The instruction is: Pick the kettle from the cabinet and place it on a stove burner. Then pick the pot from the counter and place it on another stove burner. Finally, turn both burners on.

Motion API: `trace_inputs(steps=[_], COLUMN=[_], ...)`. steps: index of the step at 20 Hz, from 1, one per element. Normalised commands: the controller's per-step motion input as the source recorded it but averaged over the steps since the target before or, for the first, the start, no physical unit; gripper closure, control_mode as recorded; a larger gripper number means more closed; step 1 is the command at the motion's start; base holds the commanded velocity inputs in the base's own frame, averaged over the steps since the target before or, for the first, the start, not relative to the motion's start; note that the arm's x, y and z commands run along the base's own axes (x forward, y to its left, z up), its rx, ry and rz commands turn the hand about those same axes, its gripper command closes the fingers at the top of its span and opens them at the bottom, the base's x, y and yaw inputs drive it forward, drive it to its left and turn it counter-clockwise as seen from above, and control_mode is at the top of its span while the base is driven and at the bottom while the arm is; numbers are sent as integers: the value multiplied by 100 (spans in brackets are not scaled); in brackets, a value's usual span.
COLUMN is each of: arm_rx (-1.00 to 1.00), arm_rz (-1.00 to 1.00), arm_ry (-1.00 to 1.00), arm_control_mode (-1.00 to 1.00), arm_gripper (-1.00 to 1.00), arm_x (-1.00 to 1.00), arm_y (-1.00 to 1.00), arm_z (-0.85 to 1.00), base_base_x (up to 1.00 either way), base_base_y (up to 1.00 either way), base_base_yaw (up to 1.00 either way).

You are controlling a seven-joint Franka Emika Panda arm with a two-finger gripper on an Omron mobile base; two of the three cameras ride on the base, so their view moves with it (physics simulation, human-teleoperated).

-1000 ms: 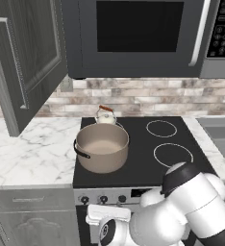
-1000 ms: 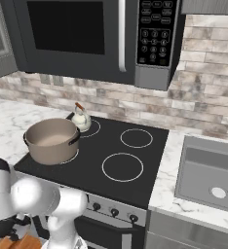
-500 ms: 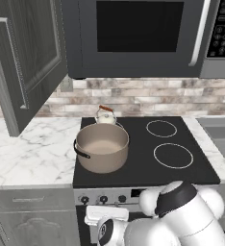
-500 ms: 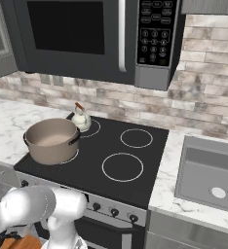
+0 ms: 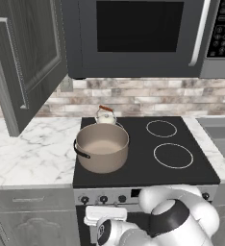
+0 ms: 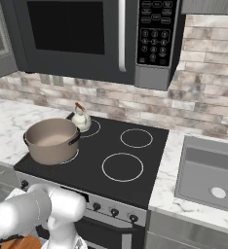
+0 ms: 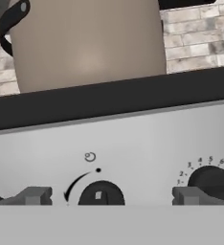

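Observation:
The taupe pot (image 5: pixel 102 146) (image 6: pixel 52 140) stands on the front left stove burner. Right behind it, on the rear left burner, is the small cream kettle (image 5: pixel 105 116) (image 6: pixel 81 119). The two right burners (image 5: pixel 172 155) (image 5: pixel 161 128) are bare. My arm is folded low in front of the stove. In the hand view my gripper (image 7: pixel 112 196) is open, facing the silver control panel. Its fingertips (image 7: pixel 35 195) stand either side of a black knob (image 7: pixel 101 195) without touching it. A second knob (image 7: pixel 212 182) sits to the right, and the pot (image 7: pixel 87 43) looms above.
The cabinet door (image 5: pixel 25 53) hangs open at upper left, over the marble counter (image 5: pixel 32 149). A black microwave (image 5: pixel 138 36) hangs above the cooktop. A sink (image 6: pixel 211 170) lies to the right of the stove. More knobs (image 5: pixel 103 198) line the stove front.
My arm has sunk lower in front of the stove, down toward the knob panel. Pot and kettle have not moved, and the gripper stays open.

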Motion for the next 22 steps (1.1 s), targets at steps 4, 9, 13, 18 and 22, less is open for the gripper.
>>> trace_inputs(steps=[4,9,13,18,22], arm_rx=[-1,0,0,0,0], arm_rz=[0,0,0,0,0], arm_ry=[0,0,0,0,0], arm_control_mode=[-100,-100,-100,-100,-100], arm_gripper=[-100,-100,-100,-100,-100], arm_x=[14,15,16,11,1], arm_y=[2,8,8,4,0], arm_z=[-11,-11,-12,-11,-5], base_base_x=[0,0,0,0,0], base_base_y=[0,0,0,0,0], base_base_yaw=[0,0,0,0,0])
